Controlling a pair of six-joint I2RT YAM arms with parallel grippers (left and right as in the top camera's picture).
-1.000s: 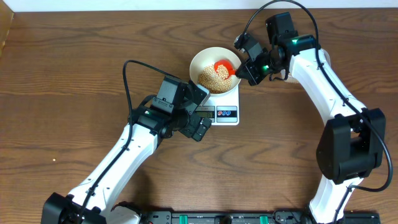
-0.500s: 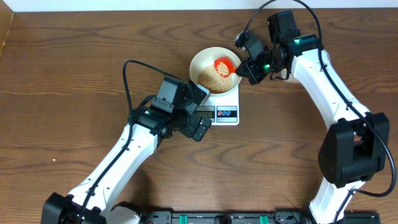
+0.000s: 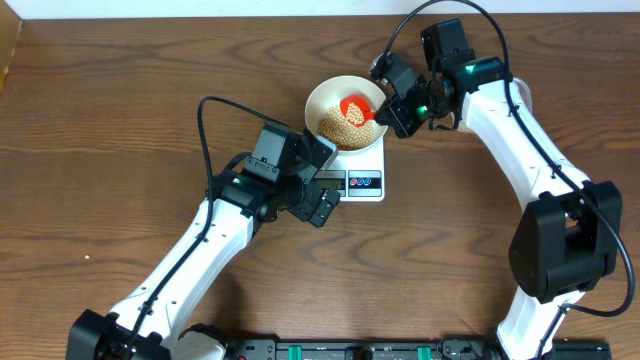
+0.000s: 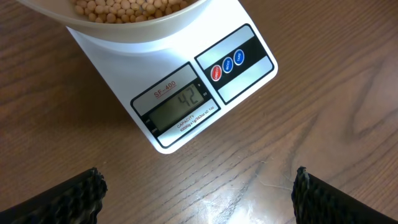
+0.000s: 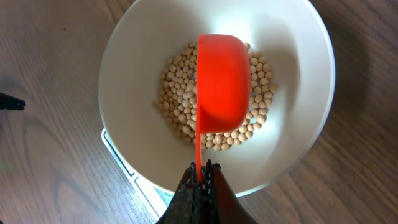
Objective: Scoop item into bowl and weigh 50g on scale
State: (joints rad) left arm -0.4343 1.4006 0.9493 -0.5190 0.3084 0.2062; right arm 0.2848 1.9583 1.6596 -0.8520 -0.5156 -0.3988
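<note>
The white bowl (image 3: 326,96) stands on the white scale (image 3: 362,165) and holds a pile of tan beans (image 3: 337,123). In the left wrist view the scale (image 4: 205,93) has a display that reads 42, and the bowl's rim (image 4: 130,28) shows at the top. My right gripper (image 3: 385,113) is shut on the thin handle of a red scoop (image 3: 355,107), held over the beans. In the right wrist view the scoop (image 5: 222,81) is turned on its side above the beans (image 5: 180,99) in the bowl (image 5: 134,56), with the gripper (image 5: 200,177) at the near rim. My left gripper (image 3: 322,205) is open and empty beside the scale, and its fingers (image 4: 199,196) frame bare wood.
The wooden table (image 3: 120,120) surrounds the scale. A pale strip runs along the far edge (image 3: 200,8). The two arms' bases stand at the near edge (image 3: 350,350). The clear tub is partly in view behind the right arm.
My right gripper has shifted slightly left and back with the scoop over the bowl. The left arm has not moved.
</note>
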